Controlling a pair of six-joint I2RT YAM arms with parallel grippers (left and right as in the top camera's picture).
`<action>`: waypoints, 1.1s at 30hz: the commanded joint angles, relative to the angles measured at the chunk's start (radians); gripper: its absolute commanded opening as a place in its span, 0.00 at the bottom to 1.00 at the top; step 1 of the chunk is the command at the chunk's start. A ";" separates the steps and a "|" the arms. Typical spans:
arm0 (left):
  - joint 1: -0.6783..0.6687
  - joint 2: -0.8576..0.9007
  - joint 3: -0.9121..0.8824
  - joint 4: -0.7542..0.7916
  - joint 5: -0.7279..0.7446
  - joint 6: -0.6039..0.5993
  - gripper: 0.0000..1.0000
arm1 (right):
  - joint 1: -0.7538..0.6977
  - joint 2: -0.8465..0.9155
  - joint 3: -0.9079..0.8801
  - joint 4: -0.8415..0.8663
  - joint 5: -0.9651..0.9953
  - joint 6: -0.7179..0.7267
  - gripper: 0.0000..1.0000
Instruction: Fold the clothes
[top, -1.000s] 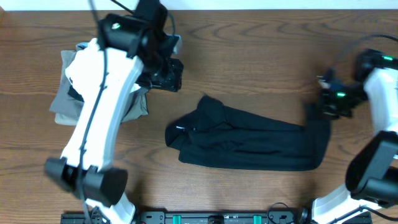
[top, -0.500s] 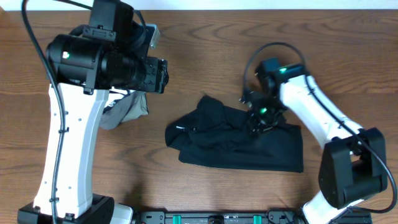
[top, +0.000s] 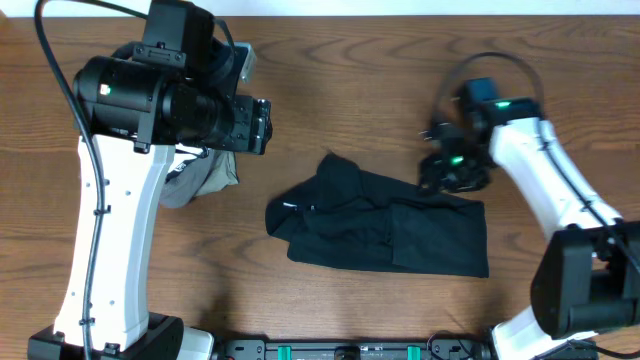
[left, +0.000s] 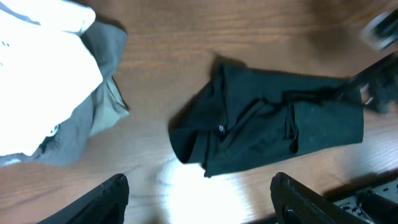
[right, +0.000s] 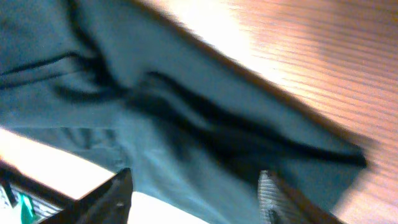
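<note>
The black polo shirt (top: 390, 235) lies part-folded beside the folded stack (left: 68, 93), left gripper (left: 199, 186) spread empty near that stack, right gripper (top: 455, 170) gaping at the shirt's far edge, where a snagging finger could drag the fold undone.

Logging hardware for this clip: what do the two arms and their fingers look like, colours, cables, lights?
Both arms: white rounded links, black cylindrical joints, small green lights. A black cable runs along the left arm; another loops above the right arm. The left fingers are black; one right finger looks ribbed grey.
</note>
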 joint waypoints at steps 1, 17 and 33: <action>0.004 0.013 -0.063 -0.011 -0.016 -0.026 0.75 | -0.080 0.007 -0.031 -0.007 0.000 0.031 0.73; 0.004 0.029 -0.368 0.109 0.007 -0.057 0.76 | -0.203 0.008 -0.419 0.310 -0.333 -0.037 0.37; 0.004 0.029 -0.406 0.168 0.066 -0.077 0.85 | -0.357 0.008 -0.432 0.750 -0.164 0.401 0.01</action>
